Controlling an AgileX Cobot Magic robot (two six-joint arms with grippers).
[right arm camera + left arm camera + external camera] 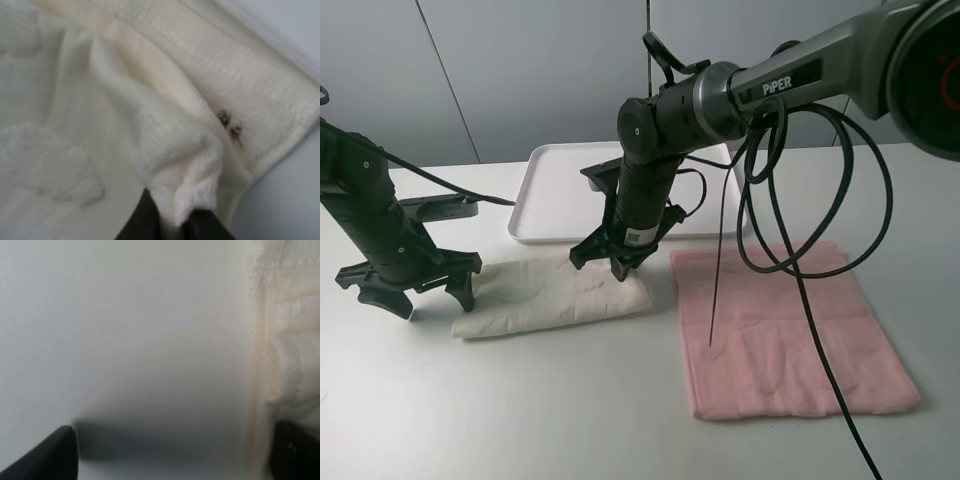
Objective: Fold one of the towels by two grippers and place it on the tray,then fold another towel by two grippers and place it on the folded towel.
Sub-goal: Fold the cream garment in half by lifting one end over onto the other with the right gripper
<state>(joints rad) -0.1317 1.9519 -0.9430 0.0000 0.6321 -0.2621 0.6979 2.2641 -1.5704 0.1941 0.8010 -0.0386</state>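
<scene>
My right gripper (618, 268) pinched the cream towel (545, 295), my left gripper (435, 298) gaped at its other end, tray (555, 195) behind, pink towel (785, 340) beside.

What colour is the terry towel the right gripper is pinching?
It is a cream, off-white terry towel; clearest in right wrist view.

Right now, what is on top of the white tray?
Nothing shows on the visible part of the tray. The right arm covers much of its right half, which cannot be checked.
</scene>
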